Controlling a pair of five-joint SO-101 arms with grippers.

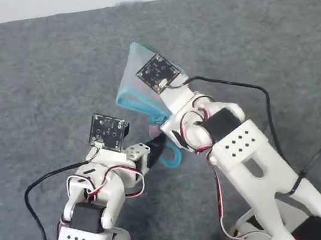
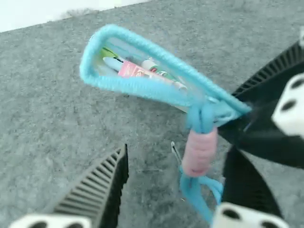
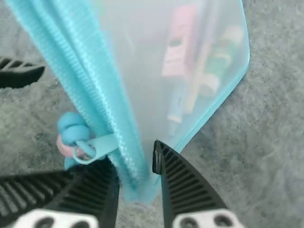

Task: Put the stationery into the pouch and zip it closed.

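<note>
Pouch [image 3: 137, 42] with stationery [image 3: 180, 52] inside gapes open, pinched by right jaws.

I'm looking at a desk [image 1: 33, 78] covered in grey, felt-like carpet across most of the frame. 2 black cables run over it: 1 [image 1: 29, 203] looping at lower left, 1 [image 1: 267, 110] at right of centre.

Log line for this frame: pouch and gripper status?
right gripper shut on pouch end | left gripper open at zipper pull | stationery inside | zip open
</note>
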